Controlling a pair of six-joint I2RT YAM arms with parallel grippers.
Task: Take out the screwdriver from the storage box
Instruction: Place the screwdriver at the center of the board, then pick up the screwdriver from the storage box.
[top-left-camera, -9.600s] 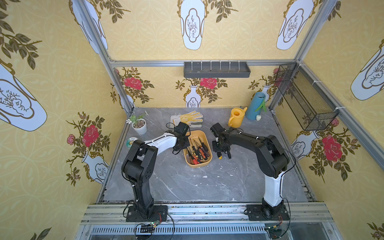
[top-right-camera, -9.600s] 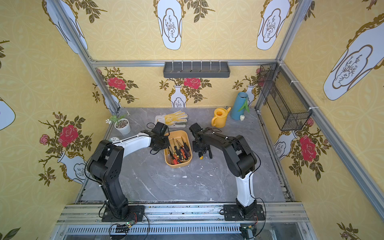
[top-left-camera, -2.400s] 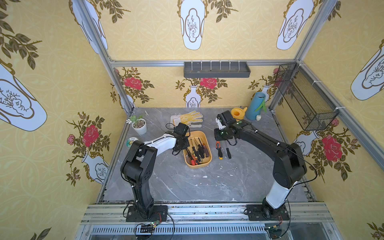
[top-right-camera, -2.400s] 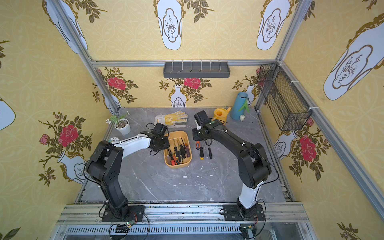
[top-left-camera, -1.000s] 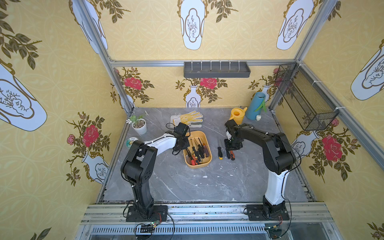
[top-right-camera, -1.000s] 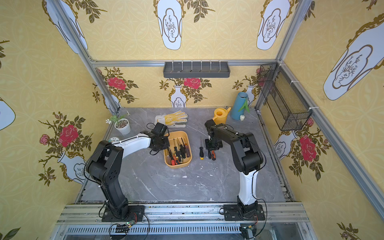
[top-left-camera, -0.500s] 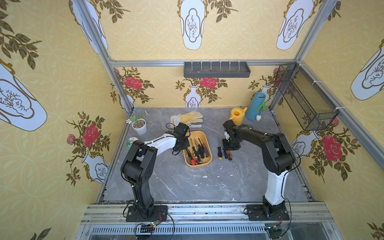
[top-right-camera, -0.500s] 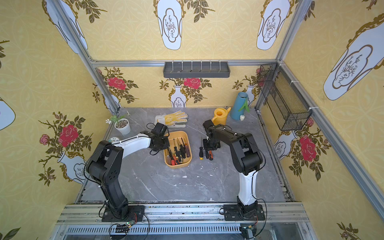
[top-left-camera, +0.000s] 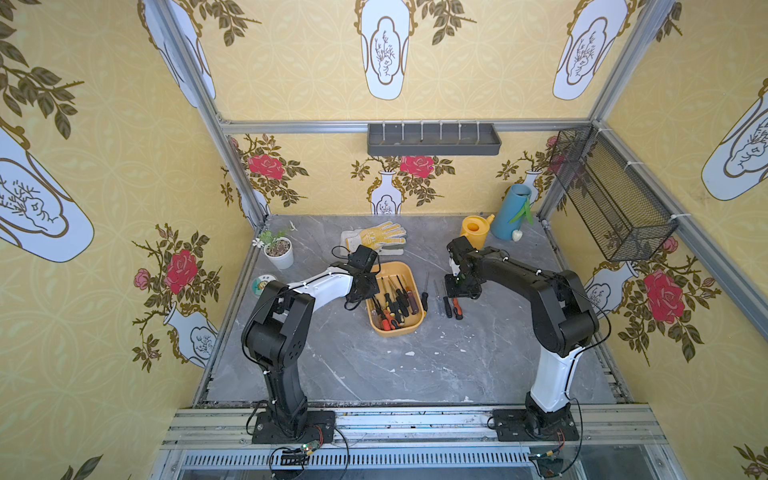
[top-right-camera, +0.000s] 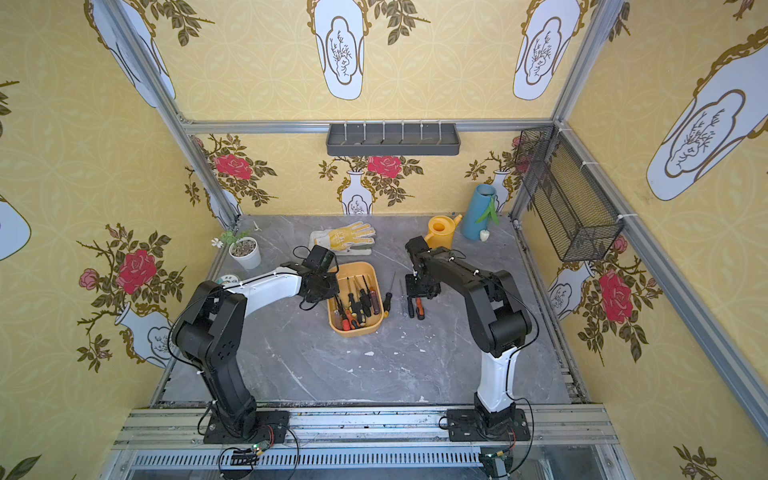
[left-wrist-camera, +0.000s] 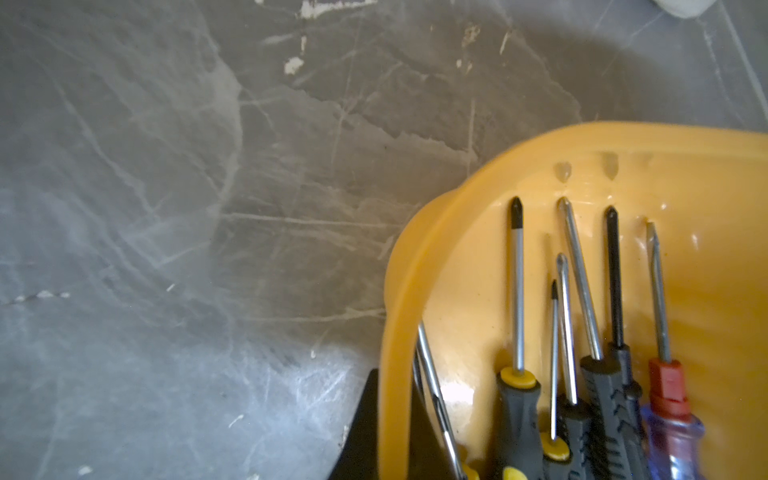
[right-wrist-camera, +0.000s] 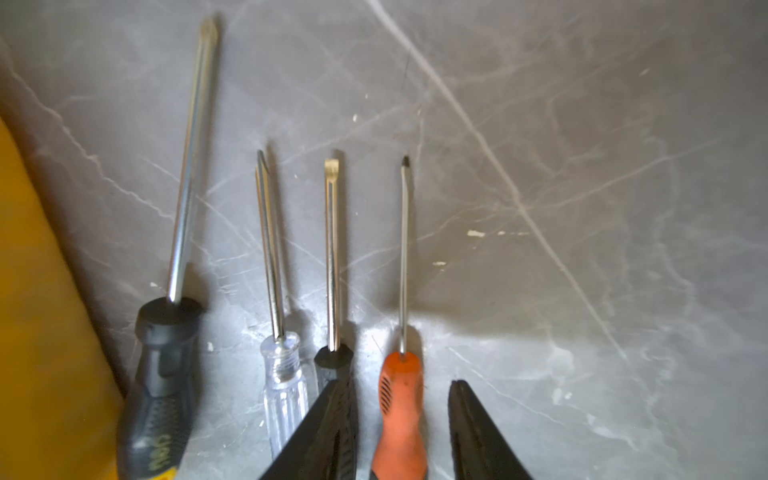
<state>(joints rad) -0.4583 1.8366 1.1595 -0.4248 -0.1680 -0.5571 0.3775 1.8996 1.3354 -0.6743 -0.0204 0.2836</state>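
Although other screwdrivers (top-left-camera: 395, 297) lie inside the storage box (top-left-camera: 395, 331), the orange-handled screwdriver (right-wrist-camera: 401, 415) lies flat on the worktop (top-left-camera: 415, 365) just right of the box. It is the outermost in a row of four, right of midway between the worktop's side edges. The right jaws stand parted either side of its handle, clear of it. The left jaws are closed on the box's left rim.

Two arms, same build, colours swapped. Left arm (top-left-camera: 286, 332): black lower link and joint housings, white forearm shell. Right arm (top-left-camera: 557, 320): white lower link, black upper links. Each is bolted to a black base plate (top-left-camera: 293, 428). Thin black cables (top-left-camera: 334, 250) loop alongside, held by white ties. Fingers (right-wrist-camera: 328, 428) are black, wedge-shaped and ribbed.
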